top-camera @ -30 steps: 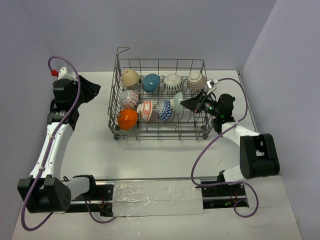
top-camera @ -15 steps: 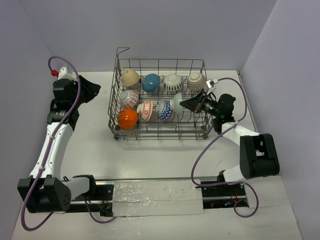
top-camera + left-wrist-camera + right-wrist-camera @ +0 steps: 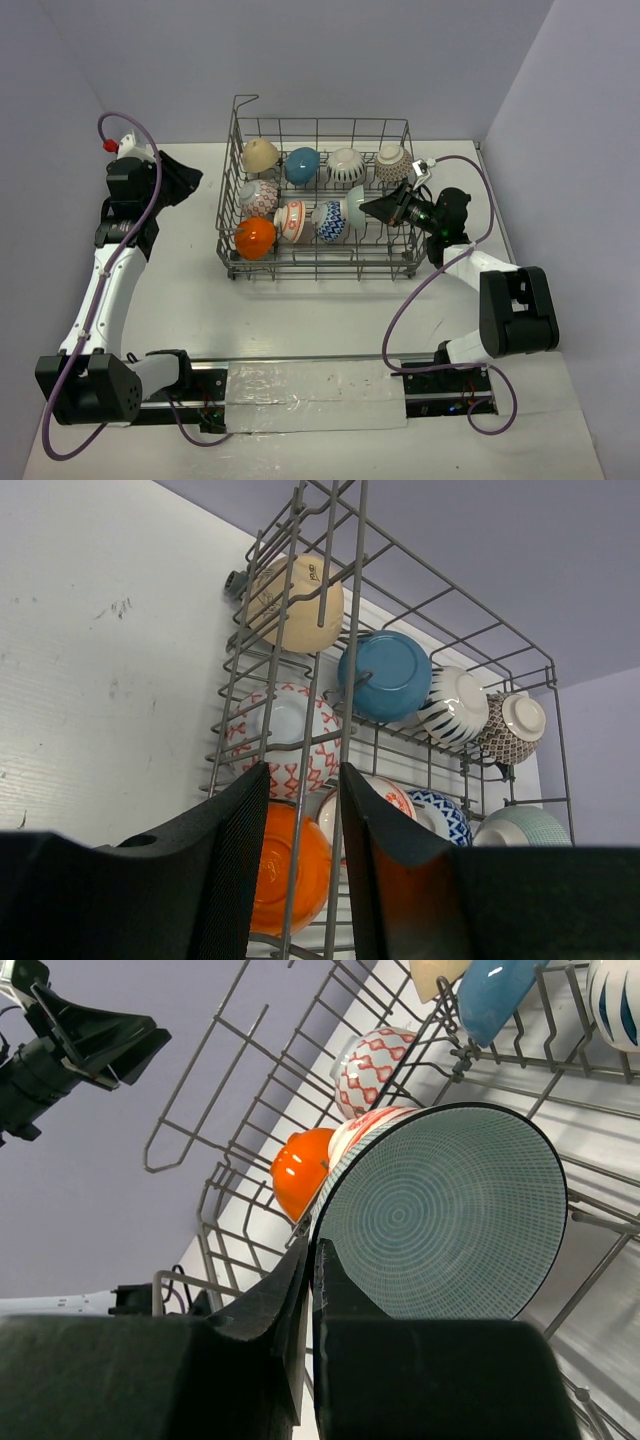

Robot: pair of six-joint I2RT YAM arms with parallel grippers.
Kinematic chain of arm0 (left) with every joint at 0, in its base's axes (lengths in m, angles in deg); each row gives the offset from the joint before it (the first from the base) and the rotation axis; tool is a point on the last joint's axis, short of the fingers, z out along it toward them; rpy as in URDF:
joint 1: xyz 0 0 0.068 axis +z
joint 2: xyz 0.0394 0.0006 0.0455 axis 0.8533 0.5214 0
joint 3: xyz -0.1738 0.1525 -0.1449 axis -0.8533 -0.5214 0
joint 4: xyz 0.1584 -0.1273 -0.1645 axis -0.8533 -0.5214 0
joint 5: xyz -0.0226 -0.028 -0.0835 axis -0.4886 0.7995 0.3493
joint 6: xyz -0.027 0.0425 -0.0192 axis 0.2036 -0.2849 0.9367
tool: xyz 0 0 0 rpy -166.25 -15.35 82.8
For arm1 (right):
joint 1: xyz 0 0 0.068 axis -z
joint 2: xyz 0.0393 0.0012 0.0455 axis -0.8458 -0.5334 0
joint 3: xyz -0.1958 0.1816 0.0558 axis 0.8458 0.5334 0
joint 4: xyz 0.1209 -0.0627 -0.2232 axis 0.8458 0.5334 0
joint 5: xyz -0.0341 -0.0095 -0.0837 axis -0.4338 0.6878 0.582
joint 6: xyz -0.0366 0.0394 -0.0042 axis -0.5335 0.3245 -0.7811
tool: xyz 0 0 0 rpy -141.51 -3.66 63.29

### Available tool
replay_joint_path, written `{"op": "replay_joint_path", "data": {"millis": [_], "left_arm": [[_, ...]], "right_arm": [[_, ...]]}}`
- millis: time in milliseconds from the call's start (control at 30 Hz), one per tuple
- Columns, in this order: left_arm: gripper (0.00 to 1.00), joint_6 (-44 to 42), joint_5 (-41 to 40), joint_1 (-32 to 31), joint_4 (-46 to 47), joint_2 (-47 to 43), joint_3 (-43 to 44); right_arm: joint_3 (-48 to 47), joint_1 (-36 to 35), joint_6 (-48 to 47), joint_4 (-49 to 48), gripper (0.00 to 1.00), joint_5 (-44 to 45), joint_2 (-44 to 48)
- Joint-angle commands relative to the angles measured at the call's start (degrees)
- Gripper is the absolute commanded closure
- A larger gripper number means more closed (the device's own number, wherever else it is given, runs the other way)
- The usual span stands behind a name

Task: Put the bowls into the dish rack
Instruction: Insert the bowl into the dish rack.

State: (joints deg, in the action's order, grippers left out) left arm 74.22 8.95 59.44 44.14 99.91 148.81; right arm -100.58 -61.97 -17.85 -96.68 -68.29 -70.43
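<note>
My right gripper [image 3: 308,1252] is pinched shut, tips against the rim of the pale green round ceramic bowl [image 3: 440,1210] standing on edge in the front row of the grey wire dish rack [image 3: 320,268], while my left gripper [image 3: 303,780] hangs half spread and empty off its left side

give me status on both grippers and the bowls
Left gripper open, empty, left of the dish rack. Right gripper shut on the rim of the pale green bowl, inside the rack. Other eight bowls racked. Nothing in the way.
</note>
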Motion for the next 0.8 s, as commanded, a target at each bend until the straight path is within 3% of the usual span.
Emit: {"op": "replay_joint_path", "data": {"millis": [0,267,400,500,767], "left_arm": [[0.6,0.6,1.3,-0.3,2.0,0.2,-0.3],[0.6,-0.8,-2.1,-2.6,0.9,-0.9,0.1],[0.6,-1.0,-2.2,-2.8,0.8,-0.5,0.3],[0.6,-1.1,-2.3,-2.8,0.7,-0.3,0.5],[0.6,-1.2,-2.3,-2.8,0.7,-0.4,0.5]], "right_arm": [[-2.0,0.3,-1.4,-1.1,0.99,-0.5,-0.7],[-2.6,0.1,-8.1,7.5,0.94,3.2,1.9],[-3.1,0.0,-9.2,9.6,0.8,4.3,2.1],[-3.1,0.1,-9.9,10.7,0.77,5.0,2.6],[-3.7,0.1,-13.5,16.3,0.75,7.4,4.8]]}}
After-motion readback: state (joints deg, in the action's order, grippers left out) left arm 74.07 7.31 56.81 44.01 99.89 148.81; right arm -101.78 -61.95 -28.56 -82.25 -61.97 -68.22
